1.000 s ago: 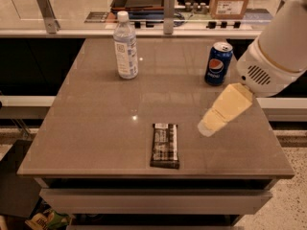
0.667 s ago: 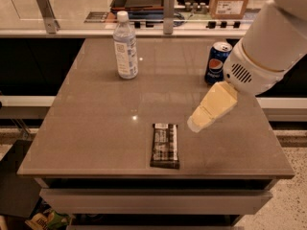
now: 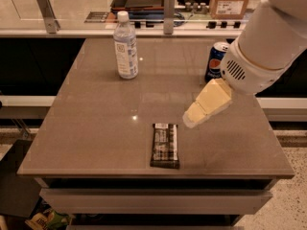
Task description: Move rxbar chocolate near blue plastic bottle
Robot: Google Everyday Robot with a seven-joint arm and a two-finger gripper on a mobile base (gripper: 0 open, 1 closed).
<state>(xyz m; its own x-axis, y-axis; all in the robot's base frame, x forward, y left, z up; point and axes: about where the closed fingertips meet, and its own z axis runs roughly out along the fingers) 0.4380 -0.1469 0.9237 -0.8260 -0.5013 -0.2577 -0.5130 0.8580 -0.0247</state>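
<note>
Behind the brown table [image 3: 96, 128] runs a glass-fronted counter with a cardboard box and a dark tray on it. The rxbar chocolate [image 3: 165, 145] lies flat near the table's front edge, lengthwise front to back. The blue plastic bottle [image 3: 125, 47] stands upright well beyond the bar and to its left. A Pepsi can [image 3: 216, 61] stands beyond the bar to its right. Over the last second the cream-coloured end effector [image 3: 192, 121] has slid leftward, and its tip now hangs just off the bar's far right corner, apparently not touching it. Whether it is spread or closed cannot be told. The bar itself has not shifted, so the task has probably just begun: this looks like the approach before a grasp. The whole carry toward the bottle is yet to come.
</note>
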